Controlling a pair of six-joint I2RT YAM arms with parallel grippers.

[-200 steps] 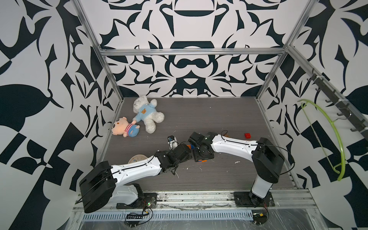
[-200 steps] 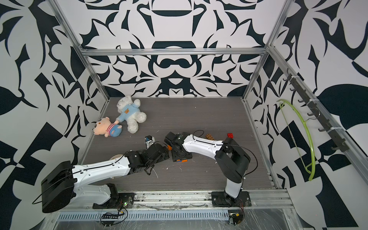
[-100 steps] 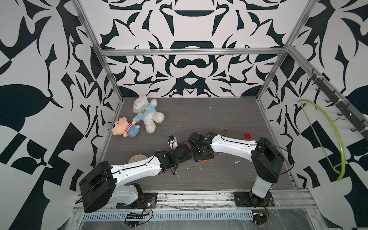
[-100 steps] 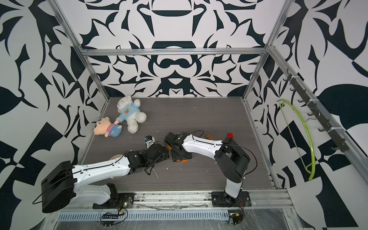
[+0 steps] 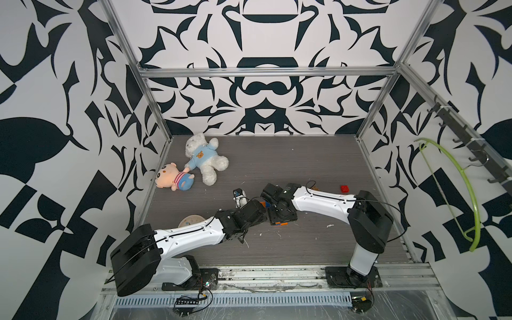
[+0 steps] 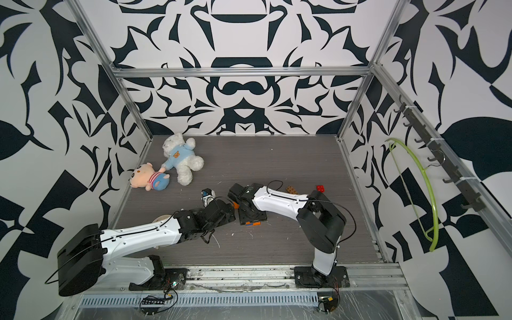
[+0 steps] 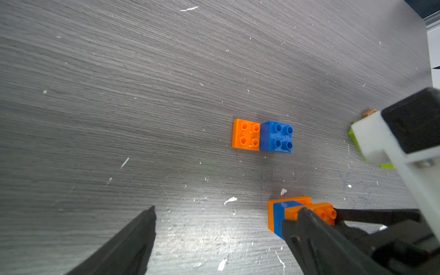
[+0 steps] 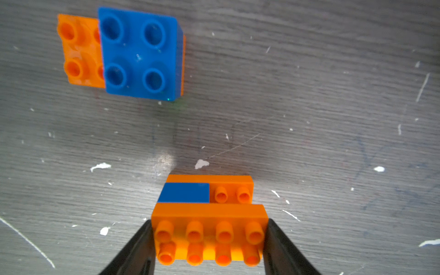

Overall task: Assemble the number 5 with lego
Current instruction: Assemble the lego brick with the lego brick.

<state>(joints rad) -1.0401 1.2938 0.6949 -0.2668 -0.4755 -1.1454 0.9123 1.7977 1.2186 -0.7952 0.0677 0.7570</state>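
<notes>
Basically nothing moved since a second ago: right jaws partway closed, clamping the top orange brick of the orange-blue stack (image 8: pixel 209 202), just 5 o'clock of desk (image 5: pixel 304 155) centre. Left jaws wide, empty. Loose orange-blue pair (image 8: pixel 140 52) at its 11 o'clock, unjoined, so the 5 is unfinished.

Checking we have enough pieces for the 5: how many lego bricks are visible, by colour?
orange bricks: 3
blue bricks: 2
lime green brick: 1, partly hidden
brown brick: 1
red brick: 1
Total: 8
</notes>
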